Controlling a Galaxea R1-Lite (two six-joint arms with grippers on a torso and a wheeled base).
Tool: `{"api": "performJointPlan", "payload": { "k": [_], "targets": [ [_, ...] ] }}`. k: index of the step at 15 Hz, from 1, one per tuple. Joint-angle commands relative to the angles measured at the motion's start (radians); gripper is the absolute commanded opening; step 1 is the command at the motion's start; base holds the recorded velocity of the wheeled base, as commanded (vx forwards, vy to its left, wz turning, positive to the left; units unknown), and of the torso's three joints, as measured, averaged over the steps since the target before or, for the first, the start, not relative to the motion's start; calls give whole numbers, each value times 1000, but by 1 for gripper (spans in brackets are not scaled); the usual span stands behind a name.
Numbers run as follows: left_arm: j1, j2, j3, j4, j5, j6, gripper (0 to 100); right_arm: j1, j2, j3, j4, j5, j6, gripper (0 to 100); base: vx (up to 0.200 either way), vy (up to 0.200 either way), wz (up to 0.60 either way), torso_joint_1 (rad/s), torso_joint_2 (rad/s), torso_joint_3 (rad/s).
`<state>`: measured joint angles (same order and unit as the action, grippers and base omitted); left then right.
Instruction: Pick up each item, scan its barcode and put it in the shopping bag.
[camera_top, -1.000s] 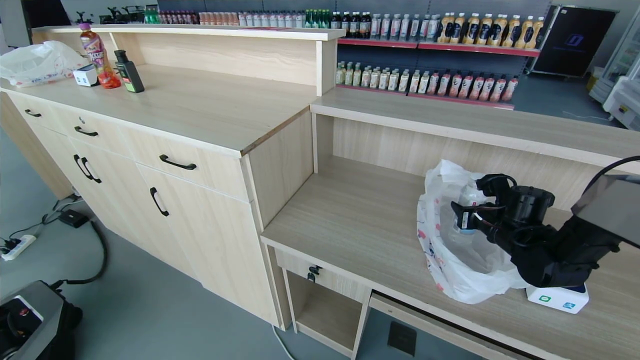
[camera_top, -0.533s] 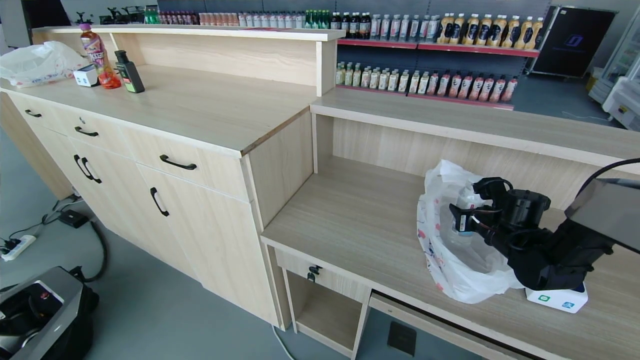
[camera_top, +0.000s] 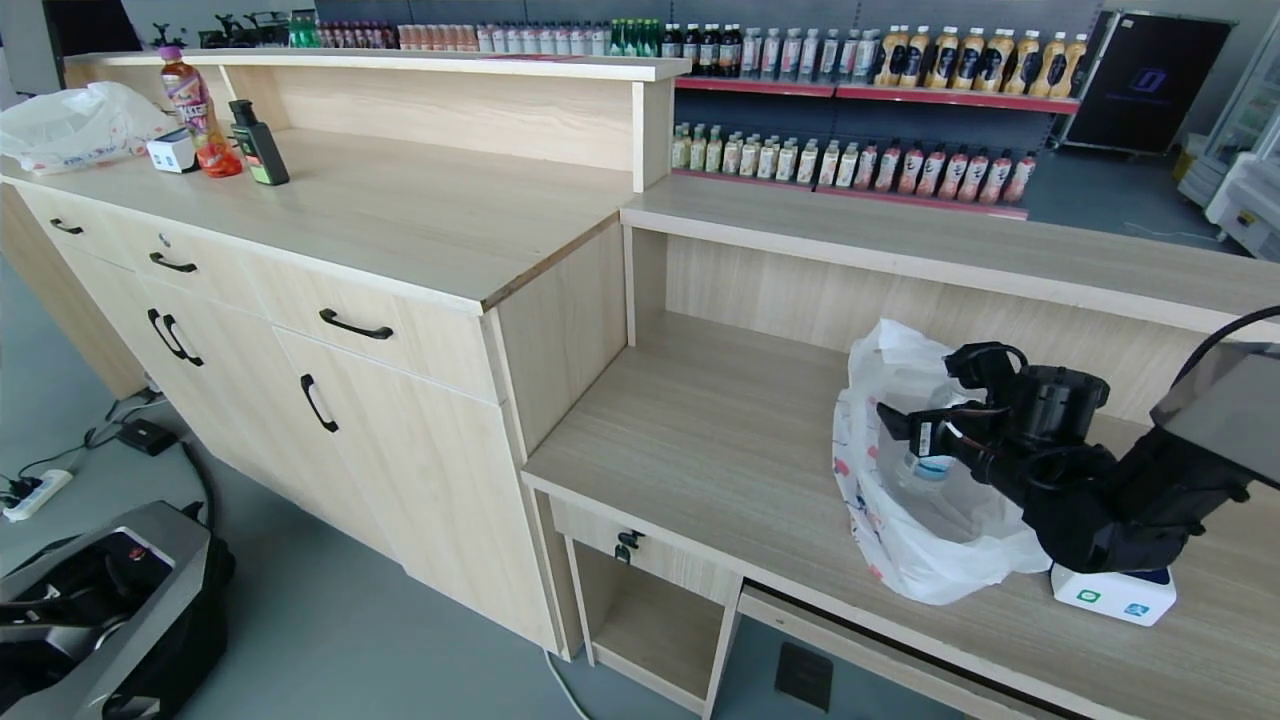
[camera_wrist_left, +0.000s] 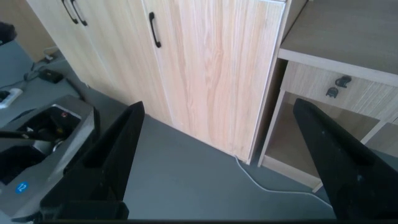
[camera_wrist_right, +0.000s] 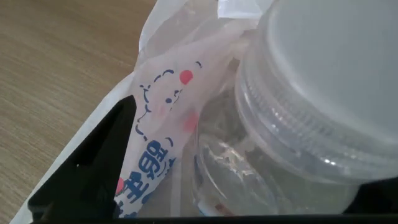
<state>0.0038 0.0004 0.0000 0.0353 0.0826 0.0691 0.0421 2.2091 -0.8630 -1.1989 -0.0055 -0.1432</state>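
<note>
Your right pincer (camera_top: 930, 400) hangs over the mouth of the shopping bag (camera_top: 905, 550), which stands on the desk (camera_top: 720, 440); its jaws stand apart and grip nothing; one finger (camera_wrist_right: 93, 168) is clear of the bottle (camera_top: 918, 462), with bag film between them. The bottle sits inside the bag, just below the pincer, cap towards it. A small white box (camera_top: 1112, 596) rests on the desk just beside the bag. Your left pincer (camera_wrist_left: 217, 124) is held above desk height near the cabinet (camera_wrist_left: 211, 62); its jaws are wide apart and empty.

Glossy plastic bag (camera_top: 905, 545), matt wood counter (camera_top: 715, 440)
</note>
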Motion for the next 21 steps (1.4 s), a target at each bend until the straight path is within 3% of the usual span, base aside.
{"api": "performJointPlan", "payload": {
  "k": [1, 6, 8, 10, 11, 12, 13, 15, 16, 17, 19, 21],
  "targets": [
    [1, 0, 0, 0, 0, 0, 100, -5, -189, 47, 70, 18, -55, 100, 0, 0, 0, 0, 0, 0],
    [1, 0, 0, 0, 0, 0, 100, -11, -600, 220, 242, 4, -145, 100, 0, 0, 0, 0, 0, 0],
    [1, 0, 0, 0, 0, 0, 100, -79, -844, 297, 369, -4, -251, 100, 0, 0, 0, 0, 0, 0],
    [1, 0, 0, 0, 0, 0, 100, -203, -997, 312, 503, -7, -365, 100, 0, 0, -600, -2, 2, 5],
    [1, 0, 0, 0, 0, 0, 100, -284, -1080, 266, 634, -4, -394, 100, 0, 0, -600, -7, -2, 7],
    [1, 0, 0, 0, 0, 0, 100, -303, -1089, 245, 665, -7, -389, 100, 0, 0, -600, -7, 7, 7],
    [1, 0, 0, 0, 0, 0, 100, -378, -1100, 167, 791, -11, -331, 100, 0, 0, -600, 12, 12, 2],
    [1, 0, 0, 0, 0, 0, 100, -442, -1076, 93, 901, -11, -268, 100, 0, 0, -600, 0, 0, 5],
    [1, 0, 0, 0, 0, 0, 100, -533, -1019, 9, 1041, 1, -219, 100, 0, 0, -600, 2, -17, 2],
    [1, 0, 0, 0, 0, 0, 100, -544, -959, -54, 1102, 1, -202, 100, 0, 0, -600, -2, 2, 2],
    [1, 0, 0, 0, 0, 0, 100, -556, -819, -134, 1099, 13, -125, 100, 0, 0, -300, 1, 1, 1],
    [1, 0, 0, 0, 0, 0, 100, -567, -649, -240, 1000, 116, -136, 100, 0, 0, 0, 0, 0, 0]
  ]
}}
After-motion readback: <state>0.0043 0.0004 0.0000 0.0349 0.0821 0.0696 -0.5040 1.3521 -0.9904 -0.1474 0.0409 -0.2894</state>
